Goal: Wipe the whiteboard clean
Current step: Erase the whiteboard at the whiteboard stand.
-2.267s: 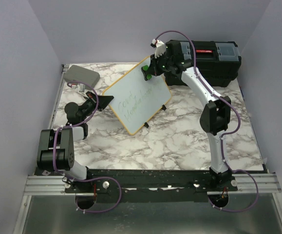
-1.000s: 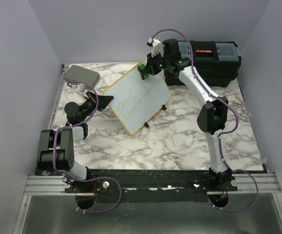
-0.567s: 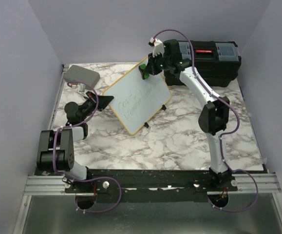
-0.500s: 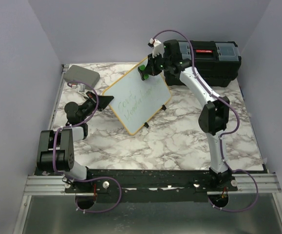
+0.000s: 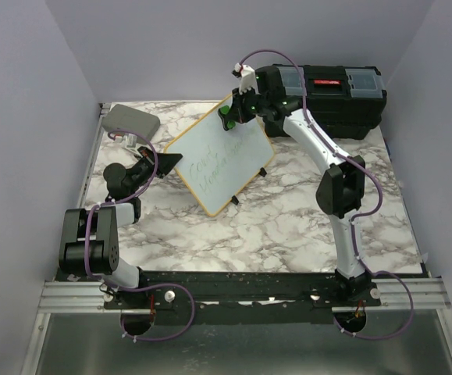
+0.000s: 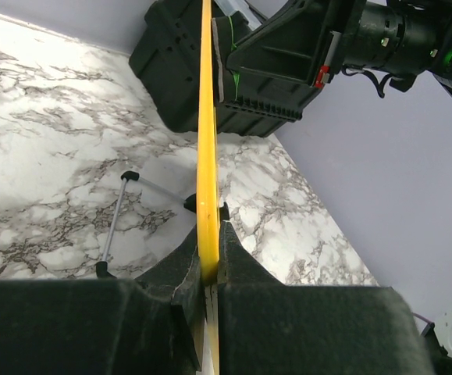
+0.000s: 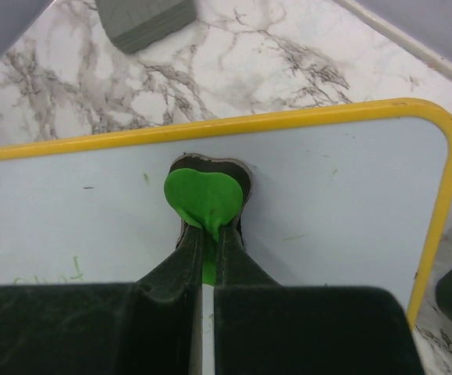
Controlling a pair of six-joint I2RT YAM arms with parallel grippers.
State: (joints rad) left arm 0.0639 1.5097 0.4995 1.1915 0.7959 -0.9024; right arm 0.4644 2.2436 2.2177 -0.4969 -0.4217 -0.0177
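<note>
At the far left of the marble tabletop (image 5: 288, 226) lay a grey rounded case (image 5: 130, 121), well apart from the work. Beside it, the left pincer (image 6: 208, 234) was closed on the yellow frame of the whiteboard (image 5: 210, 156), clamping its left edge and bracing it. The board stood propped at a tilt near the middle of the tabletop, resting on a wire stand with small black feet (image 6: 129, 176). Faint green writing (image 5: 210, 173) ran across the middle of the board face, from the lower left up toward the upper right. The right pincer (image 7: 208, 234) was closed on a green eraser (image 7: 202, 195), whose pad was pressed against the board face just below the top frame edge. Behind the right arm, at the far right, sat a black toolbox (image 5: 339, 98). The step in hand was judged to be the wiping pass, with the task partly complete. The next move would call for drawing the eraser down and to the left across the writing. Pad contact should be kept flat, and the left clamp should be kept firm so the board does not shift or tip.
</note>
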